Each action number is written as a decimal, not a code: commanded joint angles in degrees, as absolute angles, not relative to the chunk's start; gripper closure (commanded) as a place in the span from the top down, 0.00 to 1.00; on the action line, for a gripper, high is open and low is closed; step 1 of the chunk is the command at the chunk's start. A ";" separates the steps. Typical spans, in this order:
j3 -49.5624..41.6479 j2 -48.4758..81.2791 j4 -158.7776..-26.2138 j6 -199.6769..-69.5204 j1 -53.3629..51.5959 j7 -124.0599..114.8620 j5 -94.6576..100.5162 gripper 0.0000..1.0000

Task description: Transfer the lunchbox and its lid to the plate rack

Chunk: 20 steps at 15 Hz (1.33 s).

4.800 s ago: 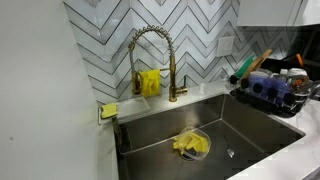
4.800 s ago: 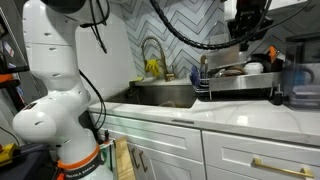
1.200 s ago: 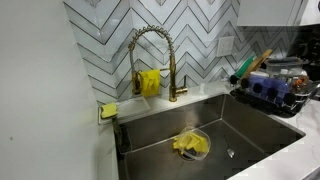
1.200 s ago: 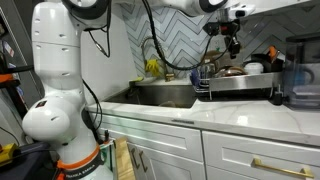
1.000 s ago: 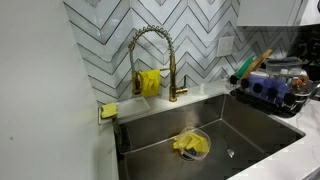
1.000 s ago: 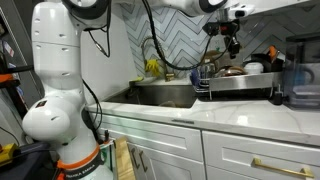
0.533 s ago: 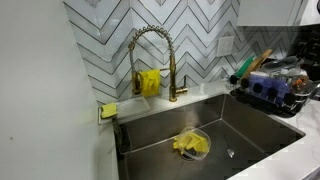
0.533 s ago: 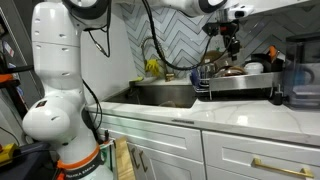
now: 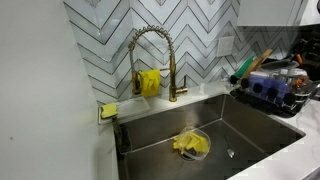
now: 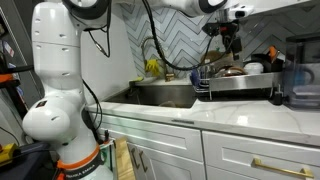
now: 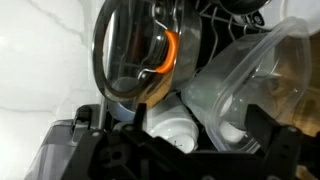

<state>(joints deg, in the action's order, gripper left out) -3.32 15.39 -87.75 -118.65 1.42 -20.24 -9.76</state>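
The black wire plate rack (image 9: 278, 97) stands to the right of the sink, with green- and wooden-handled tools in its holder; it is also in an exterior view (image 10: 236, 86). A bluish-purple lunchbox (image 9: 263, 88) rests on the rack's near end. My gripper (image 10: 232, 47) hangs just above the rack. In the wrist view the gripper (image 11: 199, 120) is open, its fingers wide apart. A translucent plastic piece (image 11: 248, 72) leans tilted in the rack below them. I cannot tell whether that piece is the box or the lid.
A pan lid of glass with an orange knob (image 11: 135, 50) and a white cup (image 11: 165, 126) crowd the rack under the gripper. The steel sink (image 9: 255, 125) holds a clear dish with a yellow cloth (image 9: 190, 145). A brass faucet (image 9: 155, 45) rises behind.
Since about five seconds ago the gripper has come down and toward the sink end of the rack. Over the last second the arm has barely moved.
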 commanded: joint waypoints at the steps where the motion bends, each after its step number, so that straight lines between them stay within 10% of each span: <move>1: -2.81 13.78 -88.93 -117.84 2.30 -17.16 -11.67 1.00; 20: -4.45 2.36 -85.29 -93.00 7.12 17.41 -11.87 1.00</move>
<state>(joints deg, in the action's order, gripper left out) -3.91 4.99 -83.97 -95.84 6.12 7.91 -10.27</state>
